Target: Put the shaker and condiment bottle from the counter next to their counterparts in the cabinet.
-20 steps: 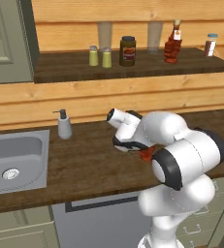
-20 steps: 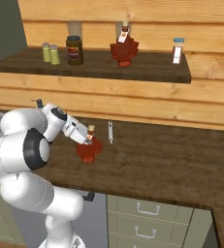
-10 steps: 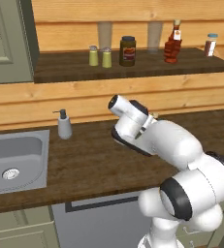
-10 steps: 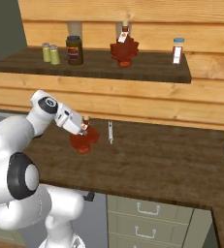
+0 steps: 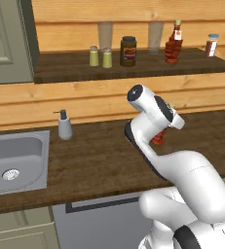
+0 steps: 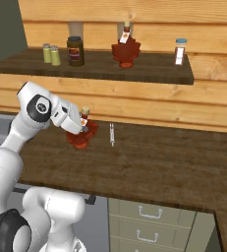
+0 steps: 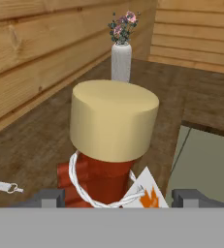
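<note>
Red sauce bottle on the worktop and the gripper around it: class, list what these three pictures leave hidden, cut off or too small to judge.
- Left base view: the bottle is mostly behind the arm; the gripper is hidden.
- Right base view: the gripper covers the bottle's neck; contact cannot be judged.
- Hand view: the gripper blocks the bottle's base, and the bottom edge cuts off the finger tips.
- Both base views: shelf labels are too small to read.

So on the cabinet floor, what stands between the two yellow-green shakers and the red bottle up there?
A dark brown jar stands between the shakers and the red bottle; the left base view shows it.
</note>
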Robot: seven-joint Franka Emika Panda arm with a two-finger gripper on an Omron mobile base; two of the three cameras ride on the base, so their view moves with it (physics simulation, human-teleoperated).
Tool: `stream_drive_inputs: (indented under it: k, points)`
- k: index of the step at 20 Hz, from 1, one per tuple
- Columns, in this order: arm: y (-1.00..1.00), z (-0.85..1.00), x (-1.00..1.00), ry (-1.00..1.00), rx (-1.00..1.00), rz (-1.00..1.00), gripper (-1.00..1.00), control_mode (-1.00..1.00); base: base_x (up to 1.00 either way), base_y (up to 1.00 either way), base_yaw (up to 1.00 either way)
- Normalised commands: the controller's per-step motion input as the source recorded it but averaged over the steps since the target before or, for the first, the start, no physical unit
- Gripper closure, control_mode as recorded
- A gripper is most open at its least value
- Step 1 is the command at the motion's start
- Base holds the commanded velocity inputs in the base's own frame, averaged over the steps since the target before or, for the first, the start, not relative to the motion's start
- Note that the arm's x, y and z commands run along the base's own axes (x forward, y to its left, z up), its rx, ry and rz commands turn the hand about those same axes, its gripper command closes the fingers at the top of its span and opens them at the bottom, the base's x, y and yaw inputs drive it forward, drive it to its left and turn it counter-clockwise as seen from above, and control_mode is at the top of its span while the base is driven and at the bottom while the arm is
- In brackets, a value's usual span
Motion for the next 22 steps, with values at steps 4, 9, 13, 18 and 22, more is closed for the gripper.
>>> stream_drive_inputs:
  k: [4, 9, 13, 18, 22]
  points:
    - [-0.30, 0.69, -0.54, -0.18, 0.12, 0.19, 1.00, -1.00, 0.00, 0.00, 0.00]
    - [-0.14, 0.80, -0.53, -0.19, 0.09, 0.22, 1.00, -1.00, 0.00, 0.00, 0.00]
    - [0.03, 1.00, -0.19, -0.09, 0.00, 0.24, 1.00, -1.00, 0.00, 0.00, 0.00]
    - [0.11, 1.00, -0.34, -0.04, -0.04, 0.20, 1.00, -1.00, 0.00, 0.00, 0.00]
    - [0.07, 0.98, -0.34, -0.04, -0.08, 0.16, 1.00, -1.00, 0.00, 0.00, 0.00]
